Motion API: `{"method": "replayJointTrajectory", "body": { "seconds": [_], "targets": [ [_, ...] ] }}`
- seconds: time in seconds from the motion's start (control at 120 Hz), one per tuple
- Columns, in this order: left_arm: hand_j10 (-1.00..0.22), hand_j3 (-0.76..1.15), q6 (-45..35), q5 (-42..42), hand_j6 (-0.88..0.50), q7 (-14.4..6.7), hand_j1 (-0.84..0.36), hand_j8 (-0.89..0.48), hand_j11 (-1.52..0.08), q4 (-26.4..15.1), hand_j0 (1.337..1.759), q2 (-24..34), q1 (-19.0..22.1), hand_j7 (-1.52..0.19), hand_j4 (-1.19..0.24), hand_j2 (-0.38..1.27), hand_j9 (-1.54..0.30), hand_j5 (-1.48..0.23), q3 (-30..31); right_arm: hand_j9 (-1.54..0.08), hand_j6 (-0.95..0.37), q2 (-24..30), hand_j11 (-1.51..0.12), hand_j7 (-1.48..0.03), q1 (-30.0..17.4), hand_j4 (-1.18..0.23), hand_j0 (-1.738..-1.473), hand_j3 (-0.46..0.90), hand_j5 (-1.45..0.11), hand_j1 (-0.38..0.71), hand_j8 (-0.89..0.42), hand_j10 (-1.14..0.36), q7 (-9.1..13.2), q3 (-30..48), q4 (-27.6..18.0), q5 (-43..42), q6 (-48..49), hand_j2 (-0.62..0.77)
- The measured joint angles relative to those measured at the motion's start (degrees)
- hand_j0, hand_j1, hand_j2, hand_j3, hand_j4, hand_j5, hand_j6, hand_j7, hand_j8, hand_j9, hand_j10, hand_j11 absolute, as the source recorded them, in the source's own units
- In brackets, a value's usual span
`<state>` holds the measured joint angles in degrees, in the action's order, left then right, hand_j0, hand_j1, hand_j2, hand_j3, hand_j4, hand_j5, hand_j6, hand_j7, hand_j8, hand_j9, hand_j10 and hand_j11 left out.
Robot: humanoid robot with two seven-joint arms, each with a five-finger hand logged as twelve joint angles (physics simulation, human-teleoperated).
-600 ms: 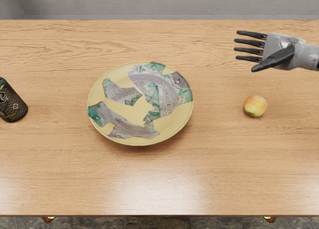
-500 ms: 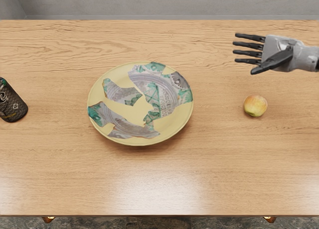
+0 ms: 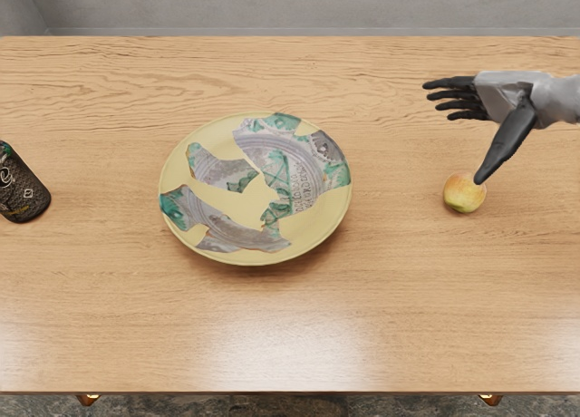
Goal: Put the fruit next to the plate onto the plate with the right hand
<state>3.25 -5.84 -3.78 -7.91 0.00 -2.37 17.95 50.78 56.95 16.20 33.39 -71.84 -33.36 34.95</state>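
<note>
Reach step, no grasp yet: right hand [image 3: 497, 100] hovers over the apple [image 3: 464, 192] near the table's [image 3: 362, 326] right edge, fingers spread, thumb angled down beside it, holding nothing. Next, I'd say: lower, close round the apple, carry it left to the plate [image 3: 174, 174].

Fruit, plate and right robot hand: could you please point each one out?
fruit [image 3: 464, 193], head view, middle of its skin
plate [image 3: 174, 170], head view, bare left rim
right robot hand [image 3: 497, 98], head view, palm
</note>
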Motion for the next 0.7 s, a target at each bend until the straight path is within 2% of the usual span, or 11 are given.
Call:
{"method": "replayJointTrajectory", "body": {
  "seconds": [0.117, 0.25, 0.475, 0.7],
  "targets": [
    [-0.24, 0.0, 0.0, 0.0, -0.25, 0.0, 0.06, -0.25, -0.32, 0.0, 1.658, 0.0, 0.0, -0.32, -0.25, 0.05, -0.32, -0.32, 0.0, -0.05, -0.04, 0.6, -0.05, -0.05, -3.4, -0.04, -1.658, 0.0, -0.05, -0.31, -0.04, -0.04, -2.1, 0.0, -5.6, -5.7, -5.2, -0.01],
    [-0.24, 0.0, 0.0, 0.0, -0.25, 0.0, 0.06, -0.25, -0.32, 0.0, 1.658, 0.0, 0.0, -0.32, -0.25, 0.05, -0.32, -0.32, 0.0, -0.05, -0.04, 0.4, -0.05, -0.05, -6.5, -0.04, -1.658, 0.0, -0.05, -0.3, -0.04, -0.04, -2.6, -1.1, -9.4, -11.3, -14.8, -0.01],
    [-0.24, 0.0, 0.0, 0.0, -0.25, 0.0, 0.06, -0.25, -0.32, 0.0, 1.658, 0.0, 0.0, -0.32, -0.25, 0.05, -0.32, -0.32, 0.0, -0.06, -0.05, 0.5, -0.06, -0.06, -7.6, -0.05, -1.658, 0.0, -0.06, -0.3, -0.05, -0.05, -2.4, -5.6, -10.3, -19.4, -22.3, -0.01],
    [-0.24, 0.0, 0.0, 0.0, -0.25, 0.0, 0.06, -0.25, -0.32, 0.0, 1.658, 0.0, 0.0, -0.32, -0.25, 0.05, -0.32, -0.32, 0.0, -0.14, -0.11, -0.3, -0.14, -0.14, -7.8, -0.11, -1.658, 0.0, -0.14, -0.23, -0.11, -0.11, -2.4, -9.9, -10.1, -24.5, -29.1, -0.02]
  ]
}}
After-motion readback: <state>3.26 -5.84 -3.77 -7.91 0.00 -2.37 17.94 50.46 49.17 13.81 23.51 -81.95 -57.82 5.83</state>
